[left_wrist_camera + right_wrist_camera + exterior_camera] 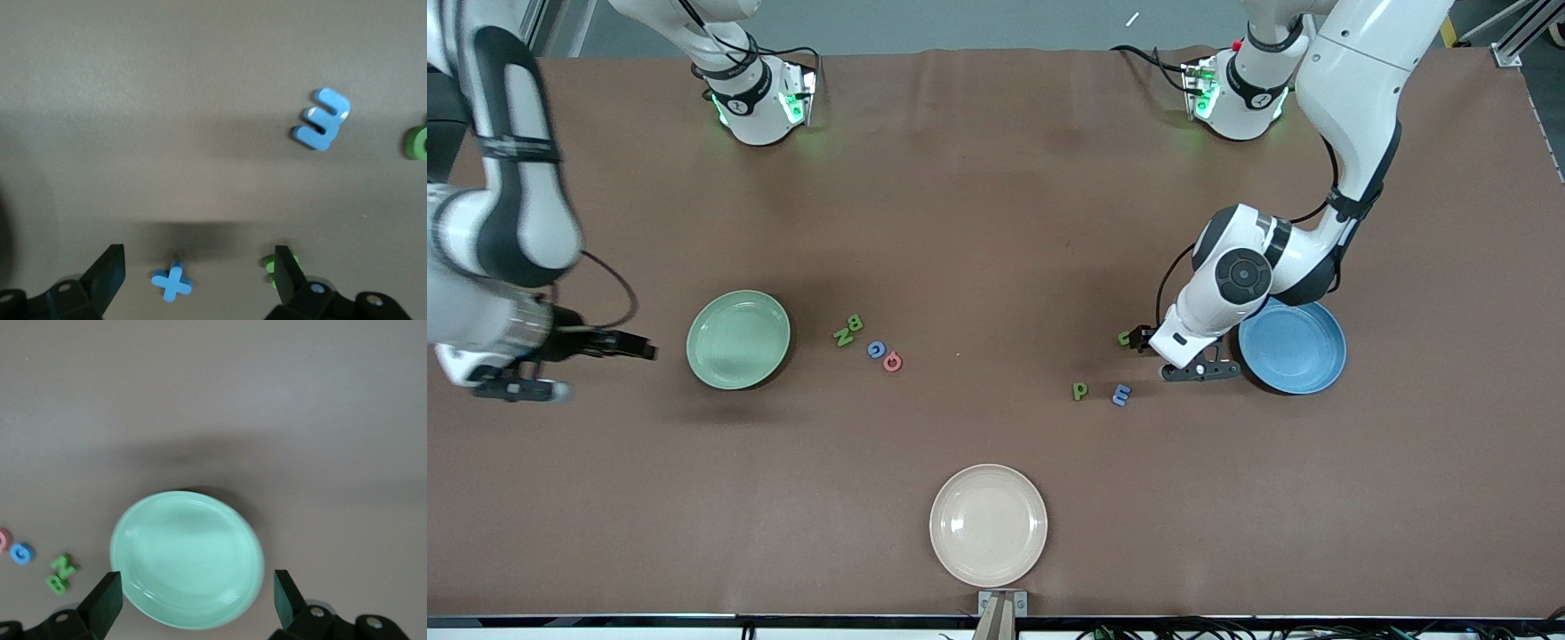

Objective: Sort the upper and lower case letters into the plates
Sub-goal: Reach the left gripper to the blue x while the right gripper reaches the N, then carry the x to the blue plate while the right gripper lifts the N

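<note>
My left gripper [1141, 339] [200, 259] is open, low over the table beside the bright blue plate [1303, 351]. A small blue cross-shaped letter [171, 282] lies between its fingers. A green letter [1125, 338] [269, 265] sits against one fingertip, partly hidden. A green p [1080, 390] [418, 143] and a blue letter [1121, 395] [321, 120] lie nearer the camera. My right gripper [640, 348] [198, 579] is open and holds nothing, beside the pale green plate [738, 340] [187, 560] at the right arm's end. Two green letters [848, 330] [61, 575], a blue one [876, 349] [22, 553] and a red one [892, 362] [3, 539] lie beside that plate.
A cream-beige plate [938, 524] sits near the table's front edge, in the middle. Both robot bases [760, 102] [1240, 98] stand along the table's back edge. Brown table surface lies between the two letter groups.
</note>
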